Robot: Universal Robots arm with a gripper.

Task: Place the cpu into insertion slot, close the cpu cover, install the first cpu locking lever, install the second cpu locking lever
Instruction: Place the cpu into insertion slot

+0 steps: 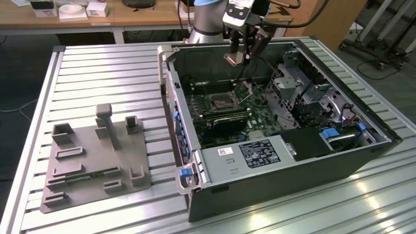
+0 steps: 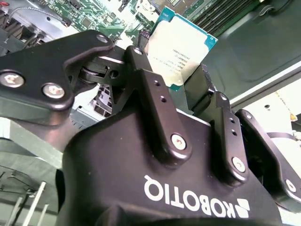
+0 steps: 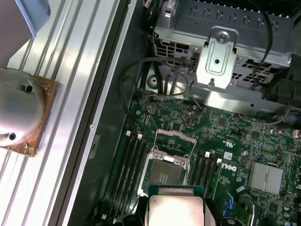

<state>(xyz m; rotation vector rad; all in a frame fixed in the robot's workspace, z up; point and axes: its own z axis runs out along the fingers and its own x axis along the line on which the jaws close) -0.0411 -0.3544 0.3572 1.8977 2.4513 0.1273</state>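
My gripper [image 2: 176, 70] is shut on the cpu [image 2: 181, 44], a flat square chip with a silvery top and a teal edge, clamped between the two black fingers [image 2: 153, 89]. In the exterior view the gripper [image 1: 247, 57] hangs above the open computer case, over the back of the motherboard. In the first wrist view the cpu [image 3: 175, 207] hovers just short of the insertion slot [image 3: 164, 172], whose dark centre lies bare. The cpu cover [image 3: 174, 139] stands raised at the slot's far edge. In the exterior view the insertion slot [image 1: 219, 102] sits below the gripper with the cover [image 1: 246, 91] tilted up.
Black memory slots [image 3: 129, 165] flank the socket. A metal drive cage [image 3: 221, 33] and loose cables rise behind it. A grey power-supply box [image 1: 250, 153] fills the case's front. The arm's metal base stands on a copper-coloured plate beside the case. A grey fixture board [image 1: 94, 161] lies on the slatted table.
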